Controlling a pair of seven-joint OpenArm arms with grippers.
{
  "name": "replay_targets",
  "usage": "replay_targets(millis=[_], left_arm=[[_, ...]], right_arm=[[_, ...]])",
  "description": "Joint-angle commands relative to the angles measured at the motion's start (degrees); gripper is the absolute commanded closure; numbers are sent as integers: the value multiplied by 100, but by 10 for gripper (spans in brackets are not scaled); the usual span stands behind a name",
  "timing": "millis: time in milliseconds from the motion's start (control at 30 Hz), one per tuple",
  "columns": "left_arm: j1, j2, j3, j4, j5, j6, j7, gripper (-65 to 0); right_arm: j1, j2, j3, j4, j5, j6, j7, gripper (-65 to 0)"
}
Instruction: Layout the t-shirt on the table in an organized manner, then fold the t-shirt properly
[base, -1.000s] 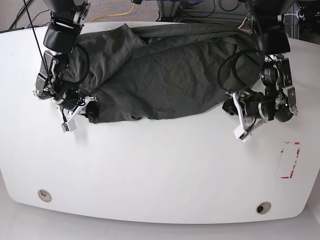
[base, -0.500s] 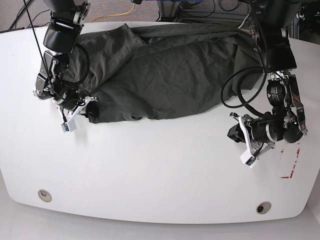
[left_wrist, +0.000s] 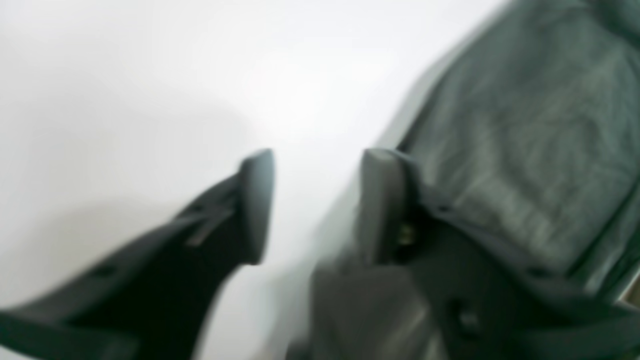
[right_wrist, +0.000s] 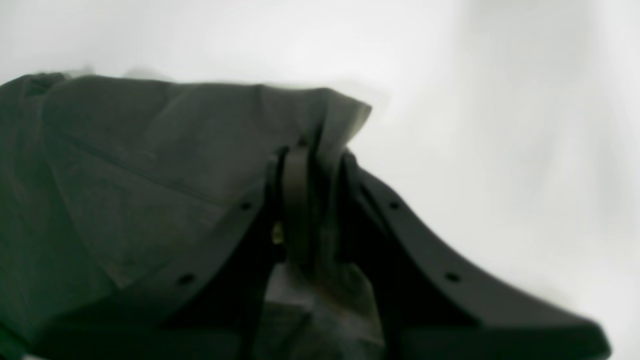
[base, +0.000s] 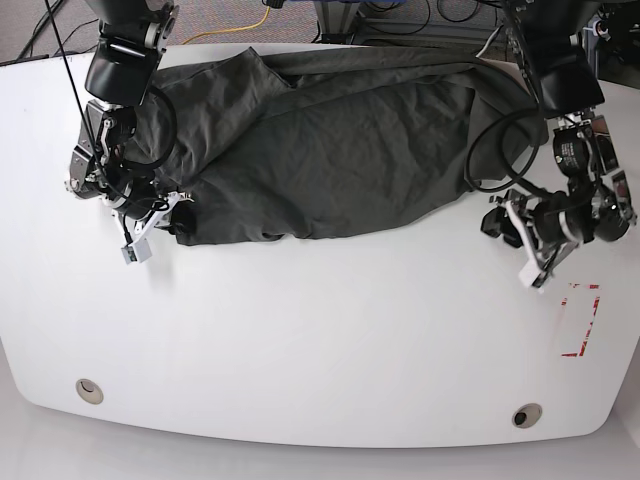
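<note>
Left pincer (base: 528, 255) shifted, off t-shirt (base: 330, 150), near red tape (base: 580, 318)

From my base view, the white glossy bench (base: 320, 340) fills nearly the whole frame, its near edge curving along the bottom. The dark charcoal t-shirt (base: 330, 150) lies directly on it, spread wrinkled across the upper middle, reaching from the upper left toward the upper right, its lower hem ragged around mid-frame. I see two round grommet holes set into the bench: one at lower left (base: 89, 390), one at lower right (base: 526, 415). A red tape rectangle (base: 580, 320) sits on the surface at the right, well apart from the shirt.
</note>
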Motion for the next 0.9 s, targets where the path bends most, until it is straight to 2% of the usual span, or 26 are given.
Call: replay_targets(millis=[0, 67, 233, 300, 600, 867], left_arm=[[30, -75, -332, 88, -83, -6, -71, -360], [153, -75, -516, 88, -83, -6, -71, -392], [338, -75, -648, 88, -91, -6, -71, -399], [382, -75, -683, 88, -91, -6, -71, -399], [399, -84, -692, 114, -91, -6, -71, -399], [399, -84, -692, 97, -91, -6, -71, -399]], right_arm=[[33, 98, 0, 169, -214, -51, -251, -98], [33, 98, 0, 318, -214, -51, -260, -151], [33, 98, 0, 591, -214, -51, -313, -298], [33, 98, 0, 731, -214, -51, -383, -327], [-28, 54, 0, 1584, -214, -51, -682, -333], [25, 106, 18, 1505, -328, -51, -647, -333]])
